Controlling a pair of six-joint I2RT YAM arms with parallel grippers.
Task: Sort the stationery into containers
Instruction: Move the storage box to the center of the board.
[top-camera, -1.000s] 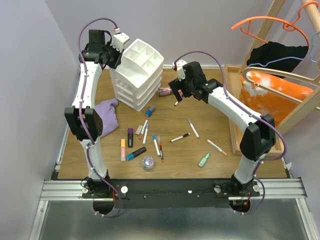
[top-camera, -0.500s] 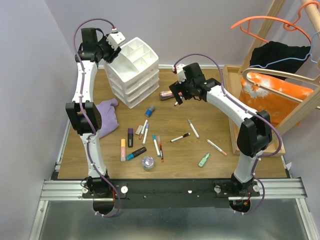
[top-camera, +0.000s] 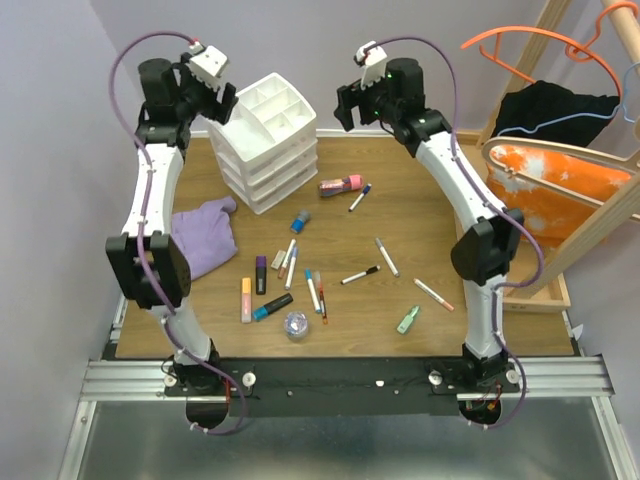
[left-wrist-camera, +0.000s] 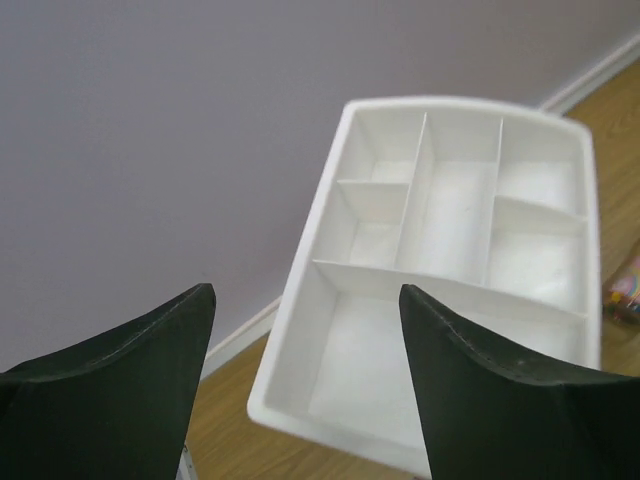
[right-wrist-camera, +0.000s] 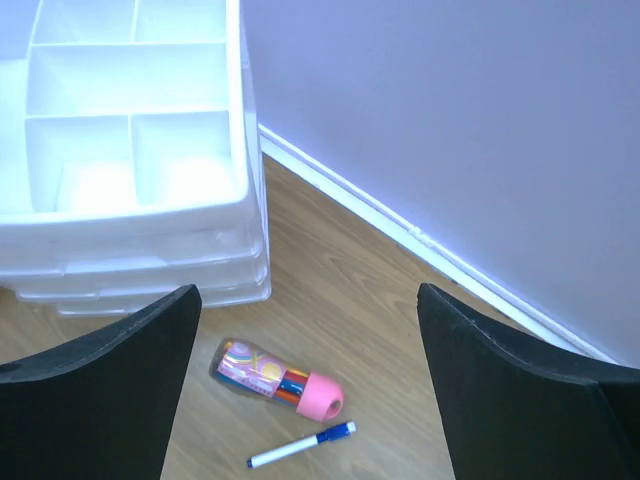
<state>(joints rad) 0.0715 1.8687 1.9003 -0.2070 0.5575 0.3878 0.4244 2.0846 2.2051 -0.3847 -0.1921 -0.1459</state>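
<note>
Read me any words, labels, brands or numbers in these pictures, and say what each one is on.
No text can be read anywhere.
Tube: coloured print, too blurred to read.
Pens: too small to show any lettering.
Organiser: plain white, no markings show.

The white three-drawer organiser (top-camera: 262, 172) stands upright at far left, its divided top compartments open upward. A pink-capped tube (top-camera: 340, 185) and a blue-capped pen (top-camera: 358, 197) lie just right of it. The other pens (top-camera: 313, 290), an orange highlighter (top-camera: 245, 298) among them, are scattered nearer (all flat).
</note>
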